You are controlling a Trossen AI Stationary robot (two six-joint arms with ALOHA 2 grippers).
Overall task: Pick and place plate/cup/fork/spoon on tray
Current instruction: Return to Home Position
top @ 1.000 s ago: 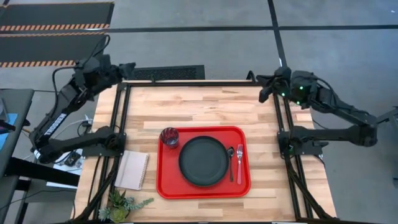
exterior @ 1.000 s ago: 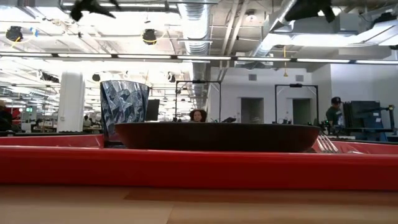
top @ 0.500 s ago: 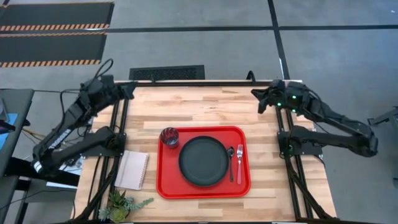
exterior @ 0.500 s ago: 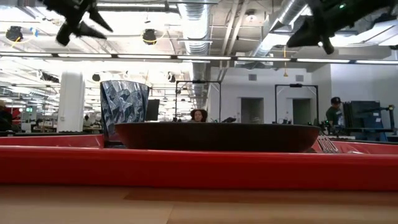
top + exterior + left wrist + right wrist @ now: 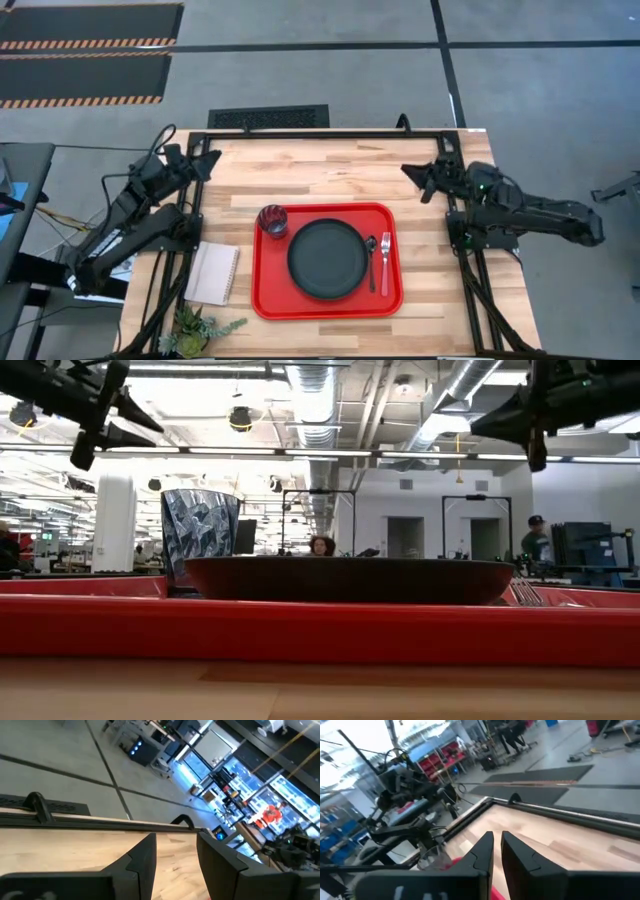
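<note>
The red tray (image 5: 265,300) lies near the middle of the wooden table. On it the black plate (image 5: 328,259) rests flat at the centre. The dark cup (image 5: 272,220) stands upright at the tray's far left corner. The dark spoon (image 5: 371,255) and the red-handled fork (image 5: 385,255) lie side by side right of the plate. My left gripper (image 5: 205,160) is open and empty above the table's far left corner. My right gripper (image 5: 412,172) is shut and empty above the far right part. In the low view both grippers (image 5: 100,420) (image 5: 520,425) hang high above the tray (image 5: 320,630).
A white notepad (image 5: 213,273) lies left of the tray, and a small green plant (image 5: 195,328) stands at the near left corner. Black frame rails (image 5: 195,200) (image 5: 455,215) run along both table sides. Bare wood lies between tray and far edge. People show in the room beyond (image 5: 320,545).
Both arms have come down and folded in. My left gripper has gone down and toward the near edge, over the far left corner. My right gripper has gone down and a little toward the tray. The tableware on the tray has stayed where it was.
</note>
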